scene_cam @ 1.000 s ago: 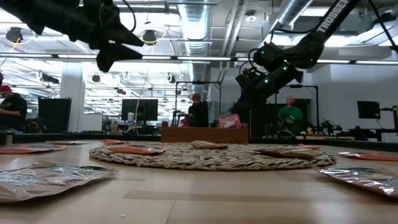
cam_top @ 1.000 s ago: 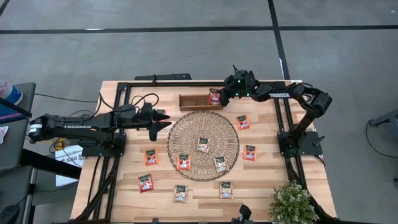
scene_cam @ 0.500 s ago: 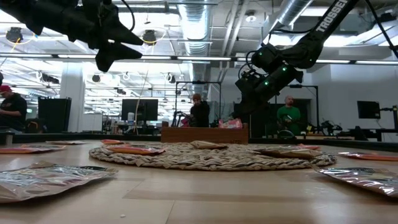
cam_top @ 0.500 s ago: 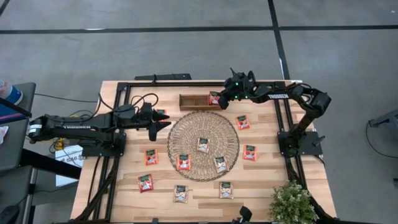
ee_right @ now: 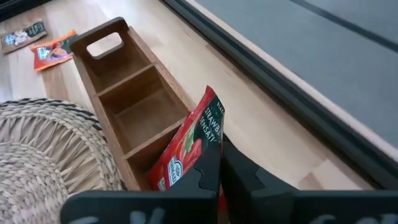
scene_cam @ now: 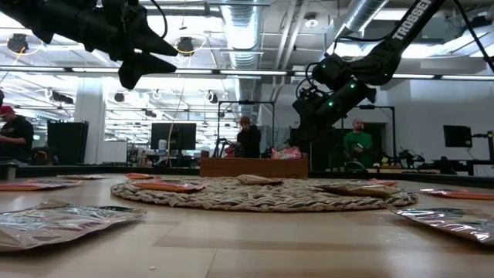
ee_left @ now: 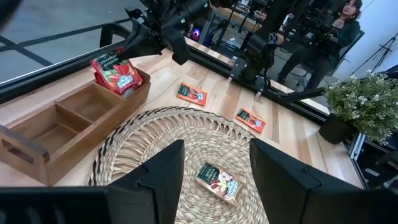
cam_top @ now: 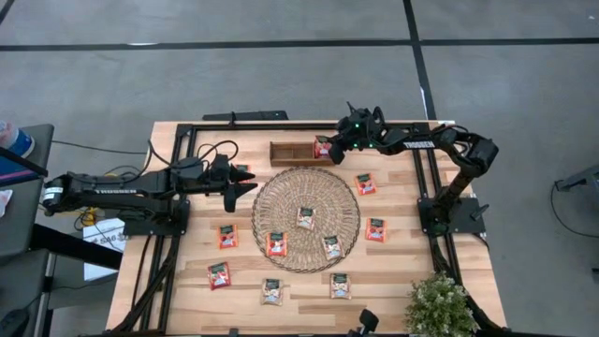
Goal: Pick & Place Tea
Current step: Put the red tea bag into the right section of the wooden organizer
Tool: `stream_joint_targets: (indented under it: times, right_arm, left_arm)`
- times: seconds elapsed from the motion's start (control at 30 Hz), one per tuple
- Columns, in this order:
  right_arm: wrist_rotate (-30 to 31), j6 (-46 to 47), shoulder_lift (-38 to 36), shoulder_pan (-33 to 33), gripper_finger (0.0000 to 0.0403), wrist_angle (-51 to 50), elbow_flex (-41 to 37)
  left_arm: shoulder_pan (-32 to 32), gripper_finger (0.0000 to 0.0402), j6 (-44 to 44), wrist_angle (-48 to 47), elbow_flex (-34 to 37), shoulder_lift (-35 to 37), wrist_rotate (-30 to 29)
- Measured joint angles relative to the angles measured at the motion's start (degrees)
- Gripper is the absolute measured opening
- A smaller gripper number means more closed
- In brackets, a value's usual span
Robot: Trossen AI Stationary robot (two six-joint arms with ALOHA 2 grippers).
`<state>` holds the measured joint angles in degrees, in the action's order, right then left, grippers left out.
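A red tea sachet (ee_right: 189,146) stands tilted in the right-end compartment of the brown wooden tray (cam_top: 290,153) at the table's far edge. My right gripper (cam_top: 329,146) is shut on it. In the low view only its top (scene_cam: 285,153) shows above the tray wall (scene_cam: 247,167). Three sachets lie flat on the round woven mat (cam_top: 306,187), and several more lie on the table around it. My left gripper (cam_top: 251,183) hangs open above the table, left of the mat, with nothing between its fingers. My right gripper pinches the red sachet between its two fingers at one side edge (ee_right: 210,155). The fingers slant down from the table's right side. The sachet stands on edge, tilted, with its lower part inside the tray's end compartment (ee_left: 127,87). Whether it touches the floor there I cannot tell.
The tray's other compartments (ee_right: 134,93) hold nothing. A potted plant (cam_top: 440,307) stands at the near right corner. Black frame rails (cam_top: 182,187) run along the table's left, right and far sides. People show in the room beyond the table in the low view.
My right gripper has rolled and tipped a little over the tray's right end. The red sachet has sunk lower behind the tray wall. The grip has stayed shut.
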<state>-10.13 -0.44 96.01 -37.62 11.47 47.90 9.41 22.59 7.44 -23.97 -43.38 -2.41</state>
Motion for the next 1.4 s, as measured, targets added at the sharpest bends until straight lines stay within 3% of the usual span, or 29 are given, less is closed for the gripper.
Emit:
stream_joint_targets:
  times: [0.47, 0.87, 1.17, 1.4]
  right_arm:
    - [3.0, -3.3, 0.0, 2.3, 0.0004, 0.7, 0.0]
    - [4.5, -4.6, -0.1, 2.4, 0.0074, 1.8, 0.0]
    - [4.3, -4.0, -0.8, 2.5, 0.0077, 1.9, 0.0]
    - [4.3, -2.6, -5.9, 4.4, 0.0077, -0.6, 2.6]
  left_arm:
    - [0.0, 0.0174, 0.9, 0.0, 0.0, 0.0, 0.1]
    - [0.0, 0.0174, 0.9, 0.0, 0.0, 0.0, 0.2]
    - [0.0, 0.0174, 0.9, 0.0, 0.0, 0.0, 0.2]
    - [0.0, 0.0174, 1.4, 0.0, 0.0, 0.0, 0.2]
